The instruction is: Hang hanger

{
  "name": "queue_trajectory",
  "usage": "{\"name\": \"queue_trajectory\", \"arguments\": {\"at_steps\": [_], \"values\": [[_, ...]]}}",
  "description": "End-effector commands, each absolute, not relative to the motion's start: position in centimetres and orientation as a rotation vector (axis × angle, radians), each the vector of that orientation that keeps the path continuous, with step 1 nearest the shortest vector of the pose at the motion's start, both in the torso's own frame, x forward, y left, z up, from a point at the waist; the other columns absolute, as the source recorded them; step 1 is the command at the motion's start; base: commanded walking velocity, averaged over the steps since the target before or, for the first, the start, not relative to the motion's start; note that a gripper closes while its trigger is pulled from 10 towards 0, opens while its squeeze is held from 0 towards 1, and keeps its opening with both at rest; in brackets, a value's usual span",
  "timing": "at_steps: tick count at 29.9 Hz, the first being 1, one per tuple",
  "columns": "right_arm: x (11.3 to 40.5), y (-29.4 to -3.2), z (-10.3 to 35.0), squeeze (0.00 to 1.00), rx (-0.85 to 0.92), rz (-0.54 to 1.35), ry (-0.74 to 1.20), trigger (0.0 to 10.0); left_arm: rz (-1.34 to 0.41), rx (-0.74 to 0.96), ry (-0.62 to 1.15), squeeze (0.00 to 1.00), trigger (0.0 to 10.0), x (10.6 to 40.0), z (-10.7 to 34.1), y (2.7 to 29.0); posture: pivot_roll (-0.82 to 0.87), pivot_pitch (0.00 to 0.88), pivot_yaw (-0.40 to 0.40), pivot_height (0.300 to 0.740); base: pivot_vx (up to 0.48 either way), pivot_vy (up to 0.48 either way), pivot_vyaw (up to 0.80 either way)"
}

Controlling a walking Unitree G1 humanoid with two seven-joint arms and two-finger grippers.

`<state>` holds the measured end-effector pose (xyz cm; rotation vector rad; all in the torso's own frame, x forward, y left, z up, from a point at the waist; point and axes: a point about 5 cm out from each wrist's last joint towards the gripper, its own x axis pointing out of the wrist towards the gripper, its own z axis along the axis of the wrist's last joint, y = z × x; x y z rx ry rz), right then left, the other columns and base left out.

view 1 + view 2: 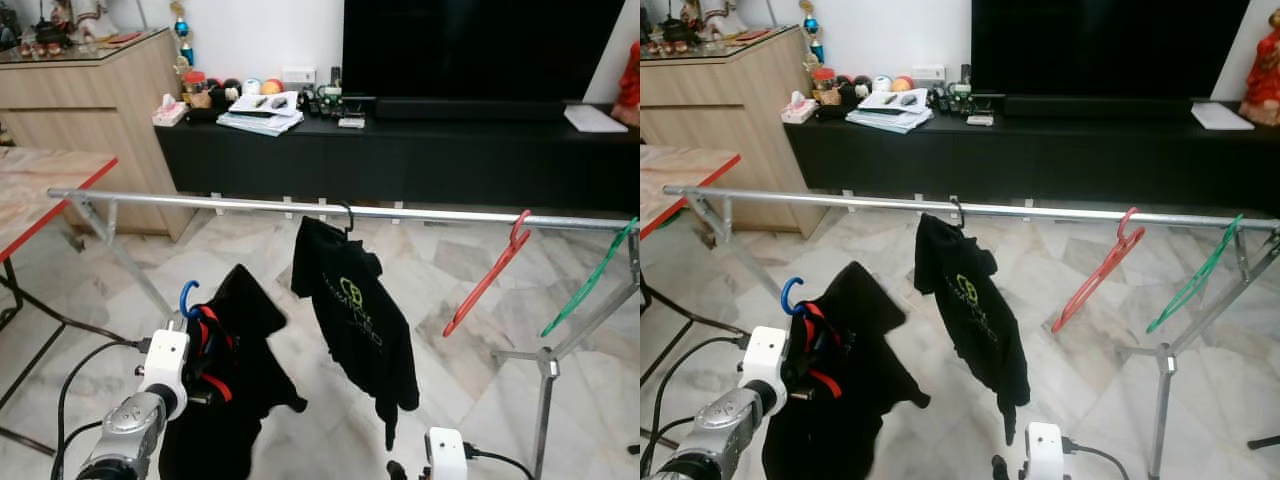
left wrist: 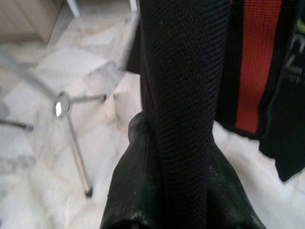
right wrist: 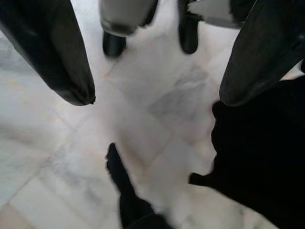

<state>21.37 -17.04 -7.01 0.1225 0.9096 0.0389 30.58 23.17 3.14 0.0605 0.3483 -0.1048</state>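
The left gripper, raised at the near left, is closed on a hanger with a blue hook that carries a black shirt with red trim, and the load sits below the rail and nearer than it, its hook not yet over the bar. The step in hand looks like the carry toward the rail; the hanging itself is not done. Next, I judge, the hook must go up and farther out until it clears the bar, then come down on the free stretch left of the second shirt, which already hangs mid-rail, with a red hanger and a green hanger bare at the right end. The right gripper is low at the near right, its fingers spread wide and holding nothing. The eye views give the whole rail, its legs, the TV bench beyond and the gap available. The left wrist view adds what they cannot: a black finger close against the dark cloth and its red stripe, with marble floor below. The right wrist view looks down at floor between open fingertips, with the hem of hanging black cloth at one side.
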Motion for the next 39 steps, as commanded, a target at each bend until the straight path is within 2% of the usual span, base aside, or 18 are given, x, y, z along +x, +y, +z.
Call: {"name": "queue_trajectory", "arguments": {"at_steps": [1, 12, 24, 30, 39], "values": [[21.2, -17.4, -7.1, 0.0, 0.114, 0.033, 0.92, 10.0, -0.098, 0.076, 0.334, 0.0, 10.0, 31.1, 3.7, 23.1, -0.02, 0.0, 0.059, 0.74, 0.352, 0.0, 0.0], [21.2, -17.2, -7.1, 0.0, 0.119, 0.052, 0.923, 10.0, -0.107, 0.094, 0.335, 0.0, 10.0, 31.9, 4.4, 23.1, -0.02, 0.0, 0.062, 0.74, 0.335, 0.0, 0.0], [21.1, -17.1, -7.2, 0.0, 0.115, 0.069, 0.931, 10.0, -0.349, 0.142, 0.357, 0.0, 10.0, 33.5, 5.7, 20.1, -0.03, 0.0, 0.061, 0.74, 0.0, 0.0, 0.0], [21.1, -17.1, -7.1, 0.0, 0.108, 0.08, 0.932, 10.0, -0.438, 0.233, 0.37, 0.0, 10.0, 34.4, 6.5, 18.7, -0.03, 0.0, 0.053, 0.74, 0.0, 0.0, 0.0], [21.0, -17.3, -7.2, 0.0, 0.097, 0.083, 0.934, 10.0, -0.392, 0.284, 0.354, 0.0, 10.0, 36.2, 8.4, 17.6, -0.04, 0.0, 0.047, 0.74, 0.0, 0.0, 0.0]]}}
